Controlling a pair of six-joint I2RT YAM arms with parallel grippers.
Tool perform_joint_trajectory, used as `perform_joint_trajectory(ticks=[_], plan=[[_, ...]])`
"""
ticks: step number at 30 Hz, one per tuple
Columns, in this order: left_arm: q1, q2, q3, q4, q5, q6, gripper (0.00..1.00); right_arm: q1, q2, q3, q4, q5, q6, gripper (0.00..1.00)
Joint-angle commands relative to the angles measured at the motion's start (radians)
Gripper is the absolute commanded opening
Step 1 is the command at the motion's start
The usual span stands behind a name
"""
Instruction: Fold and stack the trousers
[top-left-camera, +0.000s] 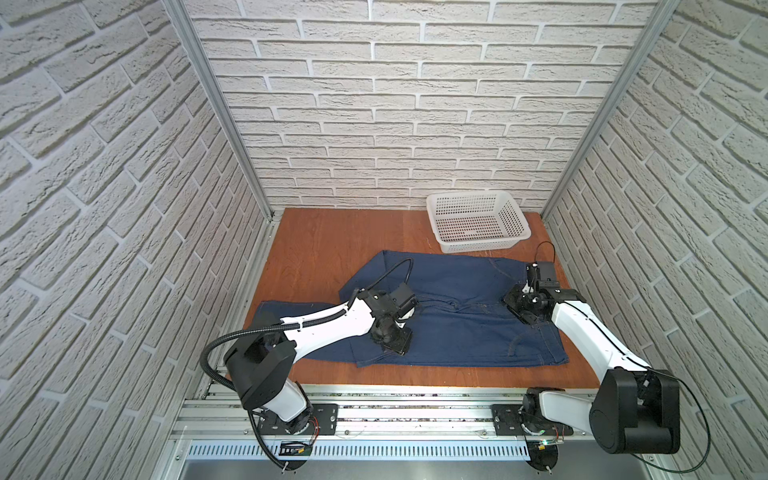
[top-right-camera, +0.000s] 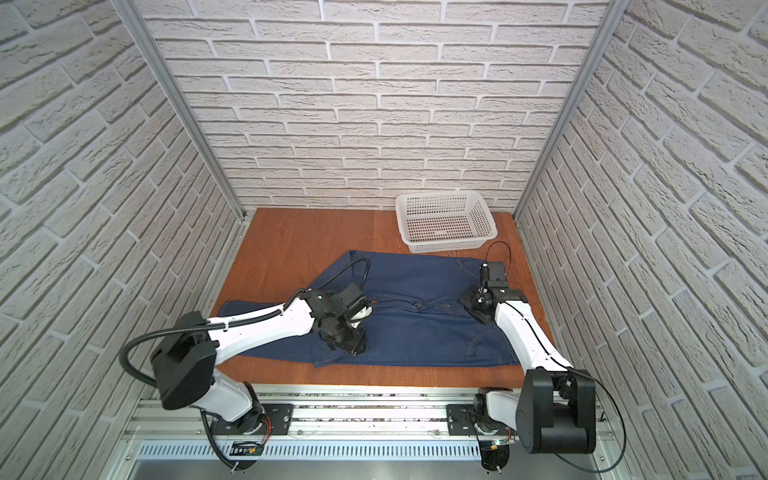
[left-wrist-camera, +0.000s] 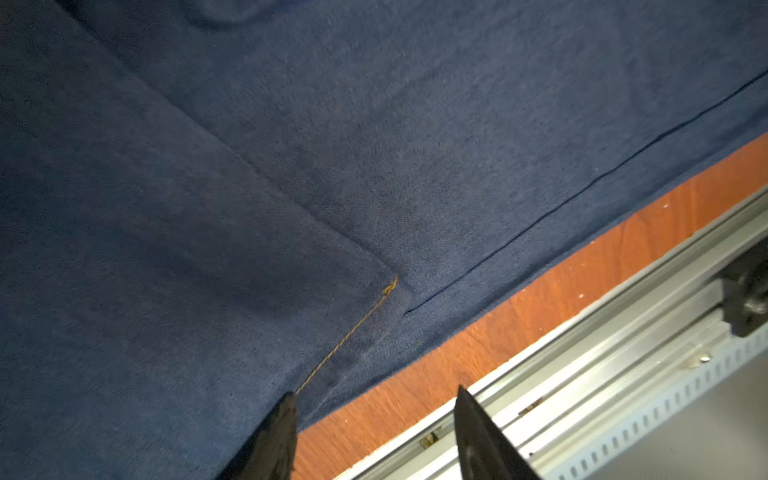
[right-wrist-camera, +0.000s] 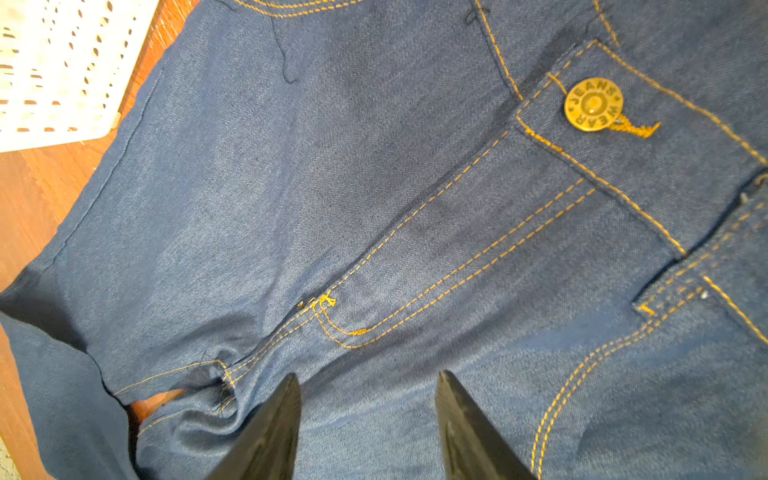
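Dark navy-blue denim trousers (top-left-camera: 457, 291) lie flat on the reddish-brown wooden desk (top-left-camera: 324, 245). Above them the left fingers (left-wrist-camera: 286, 415) and right fingers (right-wrist-camera: 286, 399) are spread, pinching nothing.

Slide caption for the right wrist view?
Right end effector, jaws apart, over the jeans fly; brass button and white basket in view.
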Motion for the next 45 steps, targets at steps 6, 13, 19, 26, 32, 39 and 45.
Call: perform_joint_trajectory(ticks=[6,13,19,26,32,39,45], plan=[[-0.041,0.088,0.004,0.046,-0.054,-0.016,0.67,-0.002,-0.038,-0.017,-0.018,0.003,-0.027,0.54],[-0.04,0.148,-0.012,0.072,-0.088,-0.002,0.66,-0.002,-0.044,-0.021,-0.021,0.009,-0.033,0.54],[-0.034,0.186,-0.012,0.078,-0.106,0.005,0.52,-0.001,-0.05,-0.015,-0.033,0.023,-0.045,0.54],[-0.02,0.138,-0.022,0.044,-0.162,0.005,0.25,-0.002,-0.062,-0.017,-0.037,0.028,-0.044,0.54],[0.028,0.02,0.03,-0.062,-0.291,0.015,0.03,-0.002,-0.079,0.009,-0.06,0.043,-0.057,0.54],[0.326,-0.156,0.199,-0.177,-0.395,0.141,0.0,-0.002,-0.059,0.062,-0.041,0.055,-0.059,0.54],[0.539,-0.087,0.403,-0.216,-0.416,0.27,0.0,-0.003,0.037,0.186,-0.025,0.085,-0.085,0.54]])
